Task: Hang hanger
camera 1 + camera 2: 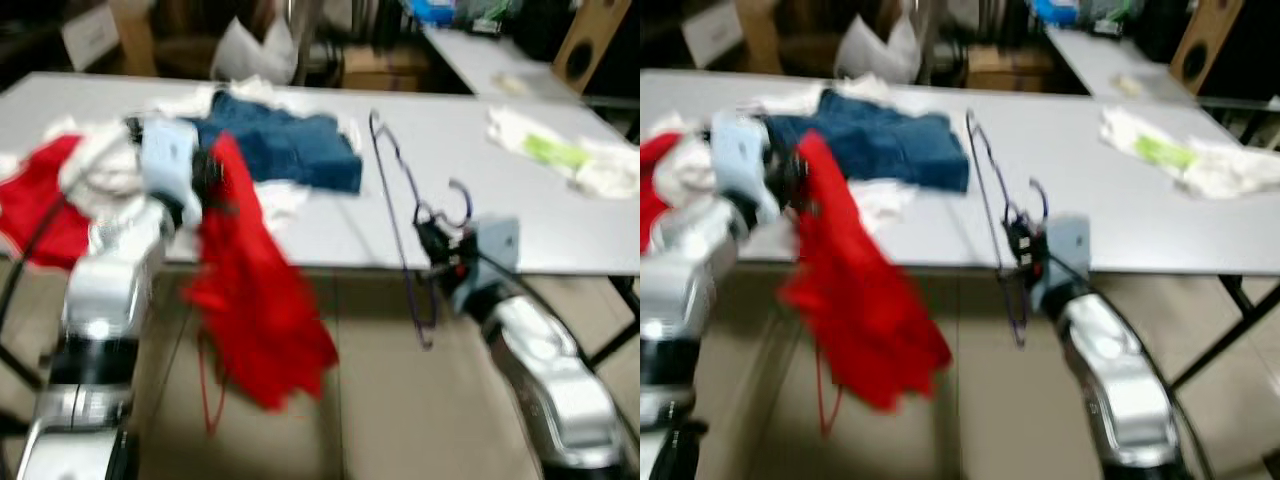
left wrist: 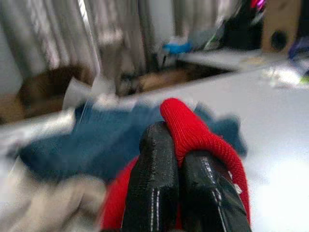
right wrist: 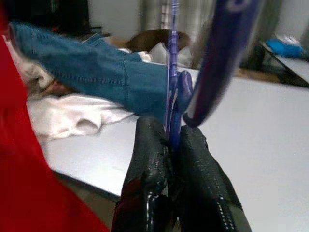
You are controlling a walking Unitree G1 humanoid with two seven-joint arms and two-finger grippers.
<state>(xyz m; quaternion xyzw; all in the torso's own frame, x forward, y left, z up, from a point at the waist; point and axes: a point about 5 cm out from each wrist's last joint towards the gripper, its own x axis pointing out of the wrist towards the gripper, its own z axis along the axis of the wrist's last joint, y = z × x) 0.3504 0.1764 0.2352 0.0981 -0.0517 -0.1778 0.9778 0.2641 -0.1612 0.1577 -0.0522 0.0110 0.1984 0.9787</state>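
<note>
Two grippers are working at once in the left eye view, which is blurred: the left gripper [image 1: 212, 180] is holding a red garment [image 1: 258, 300] up at the near edge of the grey table [image 1: 560, 215], the cloth hanging down toward the floor, while the right gripper [image 1: 445, 245] is gripping a purple hanger [image 1: 395, 190] just below its hook, the frame tilting across the table edge.

Turning to the right eye view, the same scene is showing, with blue jeans [image 1: 885, 145] and white cloth lying on the table behind both arms.

Looking along the left wrist view, the black fingers [image 2: 154, 183] are pinching a fold of the red garment, jaws closed on it.

Looking along the right wrist view, the fingers [image 3: 149, 179] are clamping the hanger's thin purple wire, jaws narrow around it.

Judging by this, both items are picked up; no rail is in sight, so the hanging itself seems to be left.
</note>
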